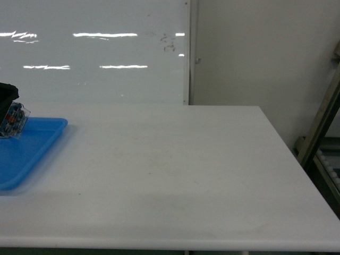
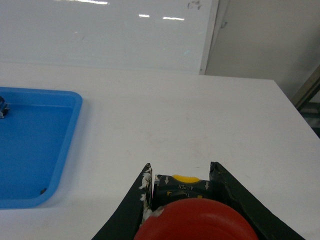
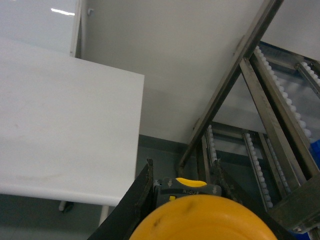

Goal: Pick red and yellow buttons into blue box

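While the head view is showing a matte white desk (image 1: 175,175) with a glossy shallow blue tray (image 1: 26,151) at its left edge, each wrist view is revealing a button. The left gripper (image 2: 181,187) is pinching the domed red button (image 2: 197,222) above the desk; the right gripper (image 3: 182,187) is pinching the yellow button (image 3: 202,220) beyond the desk's right edge, near a roller rack (image 3: 260,145).

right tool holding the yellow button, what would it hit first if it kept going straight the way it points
Probably the grey wall beside the metal roller rack, past the table edge. The right tool, shut on the yellow button, has nothing nearer ahead, though depth is unclear.
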You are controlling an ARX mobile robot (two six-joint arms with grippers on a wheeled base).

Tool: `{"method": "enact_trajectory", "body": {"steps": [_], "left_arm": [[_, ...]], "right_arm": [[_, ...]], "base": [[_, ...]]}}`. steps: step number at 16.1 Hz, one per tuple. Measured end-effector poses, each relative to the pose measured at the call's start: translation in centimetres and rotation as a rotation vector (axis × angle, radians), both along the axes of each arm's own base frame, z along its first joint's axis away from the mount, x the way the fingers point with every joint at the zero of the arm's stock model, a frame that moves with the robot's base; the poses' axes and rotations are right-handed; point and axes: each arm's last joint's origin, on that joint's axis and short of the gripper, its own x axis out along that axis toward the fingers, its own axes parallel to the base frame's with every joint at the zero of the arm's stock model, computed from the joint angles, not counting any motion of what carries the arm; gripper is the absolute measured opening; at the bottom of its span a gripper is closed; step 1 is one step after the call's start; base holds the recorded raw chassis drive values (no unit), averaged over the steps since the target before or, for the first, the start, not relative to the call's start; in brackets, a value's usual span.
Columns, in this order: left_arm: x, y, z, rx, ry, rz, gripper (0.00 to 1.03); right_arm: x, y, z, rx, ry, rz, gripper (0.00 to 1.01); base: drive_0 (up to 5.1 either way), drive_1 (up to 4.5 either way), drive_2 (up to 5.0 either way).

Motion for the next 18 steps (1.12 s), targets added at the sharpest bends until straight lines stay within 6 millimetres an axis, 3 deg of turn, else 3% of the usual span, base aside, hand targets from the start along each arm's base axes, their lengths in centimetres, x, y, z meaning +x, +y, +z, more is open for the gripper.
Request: {"method": "enact_trajectory", "body": {"steps": [18], "left_arm": [[0.02,0.02,0.00,-0.001,-0.001,0.001,0.29]], "right_arm": [[0.01,0.00,0.00,0.000,0.000,0.000,0.29]], "base": [[5.0,-2.44,-2.4]]}}
